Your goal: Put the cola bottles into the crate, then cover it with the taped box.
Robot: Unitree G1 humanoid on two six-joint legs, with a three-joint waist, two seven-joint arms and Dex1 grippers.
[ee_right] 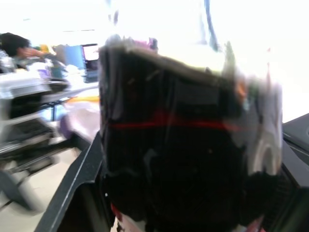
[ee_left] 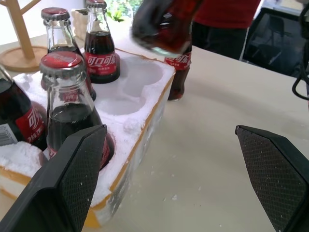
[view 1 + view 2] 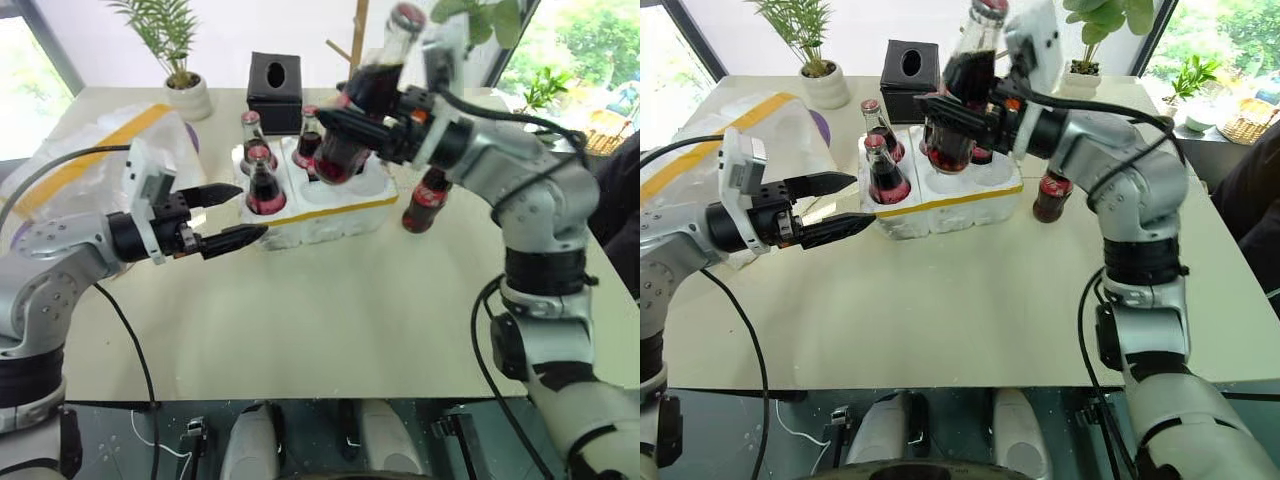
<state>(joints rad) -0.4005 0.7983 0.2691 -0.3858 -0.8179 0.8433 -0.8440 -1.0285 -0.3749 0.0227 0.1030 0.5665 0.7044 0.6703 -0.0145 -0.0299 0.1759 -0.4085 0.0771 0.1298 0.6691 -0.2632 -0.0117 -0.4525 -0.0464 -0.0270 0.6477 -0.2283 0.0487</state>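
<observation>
Bottles [image 3: 265, 188] in crate [image 3: 330, 222] (left wells and back row), one bottle [image 3: 428, 200] on table [image 3: 330, 320] right of it.

Lifted cola bottle [image 1: 178, 145] smeared by motion blur, its label unreadable, cap cut off at the frame edge.

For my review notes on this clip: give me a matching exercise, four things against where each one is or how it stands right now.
Things:
1. right claw
2. left claw
3. bottle beside the crate
4. black tissue box

States:
A. standing on the table, outside the crate
B. open, holding nothing, level in front of the crate
C. shut on a cola bottle, lifted over the crate
D. on the table behind the crate

Pairs: 1-C, 2-B, 3-A, 4-D
</observation>
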